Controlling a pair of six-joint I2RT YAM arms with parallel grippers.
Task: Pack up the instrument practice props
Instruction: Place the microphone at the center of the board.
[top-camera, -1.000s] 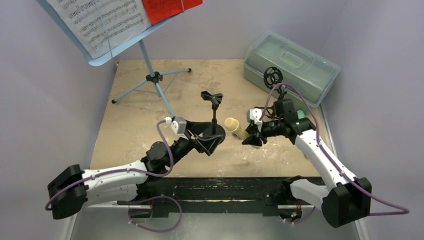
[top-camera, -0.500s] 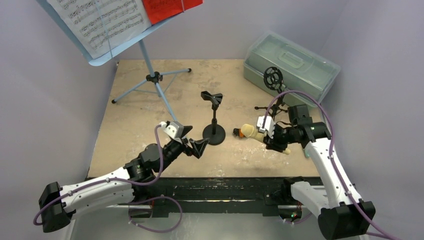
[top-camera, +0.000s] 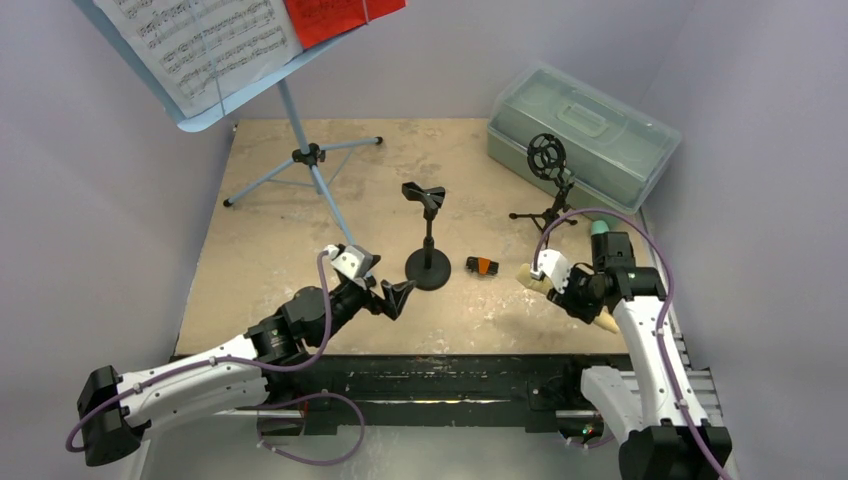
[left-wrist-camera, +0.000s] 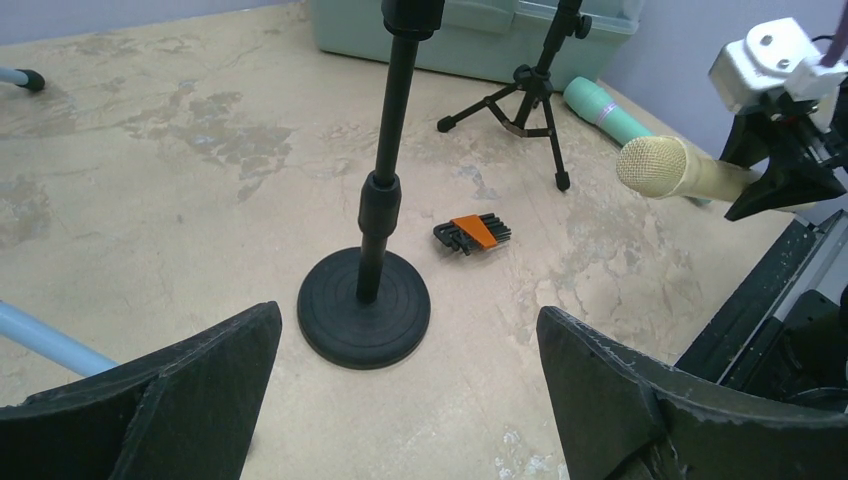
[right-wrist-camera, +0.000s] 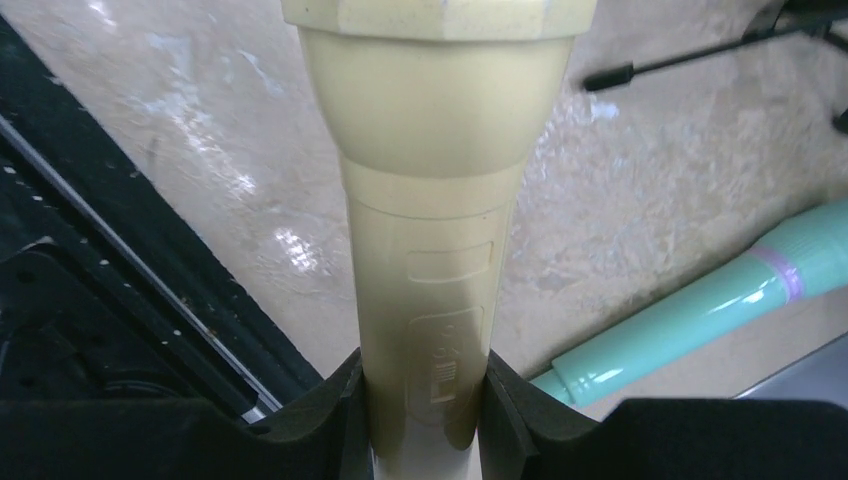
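On the right gripper (right-wrist-camera: 421, 400) the jaws pinch a cream mic (right-wrist-camera: 430, 200), mesh-headed, smooth-handled. The left gripper (left-wrist-camera: 405, 330) stands spread wide.

Tabletop (top-camera: 270, 250) was a beige board, worn, with grey blotchy stains. Plain pale lilac walls closed it in: left wall (top-camera: 100, 250), back wall (top-camera: 450, 60), right wall (top-camera: 770, 200). Black rail (top-camera: 450, 372) ran along the near edge, grey metal surface (top-camera: 450, 455) below it. Light was even and soft, with some glare on the board in the right wrist view.
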